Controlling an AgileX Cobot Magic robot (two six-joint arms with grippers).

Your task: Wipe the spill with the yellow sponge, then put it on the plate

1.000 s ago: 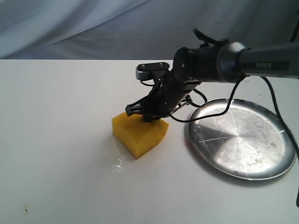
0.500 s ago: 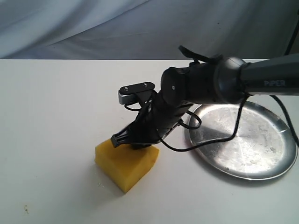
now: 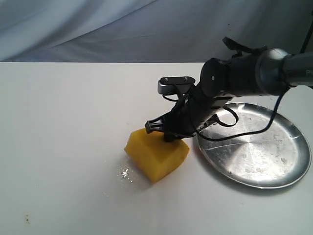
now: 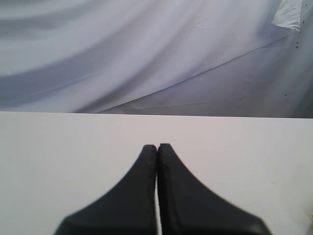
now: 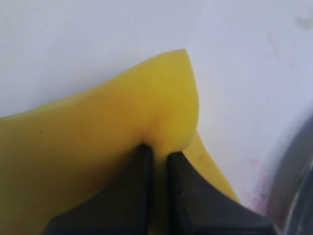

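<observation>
The right end effector (image 3: 168, 134) is squeezed shut on the top of the yellow sponge (image 3: 156, 159). In the right wrist view its two black tips pinch the soft foam (image 5: 98, 132) so hard that it dents in. The sponge sits on the white desk (image 3: 63, 122), a bit tilted, just beside the near edge of the silver plate (image 3: 264, 152) but not on it.

I think this is the wiping step, and it is still going on. I cannot see a brown spill anywhere. It may be soaked up or hidden under the sponge. Only some tiny shiny drops (image 3: 125, 173) lie next to the sponge.

The left end effector (image 4: 157, 147) has its tips pressed together with nothing in them. It is over a bare part of the desk, away from the job.

After more wiping, the sponge needs to be lifted up, carried sideways over the rim of the plate, set down inside, and let go. The lift should clear the rim so the plate does not get bumped.
</observation>
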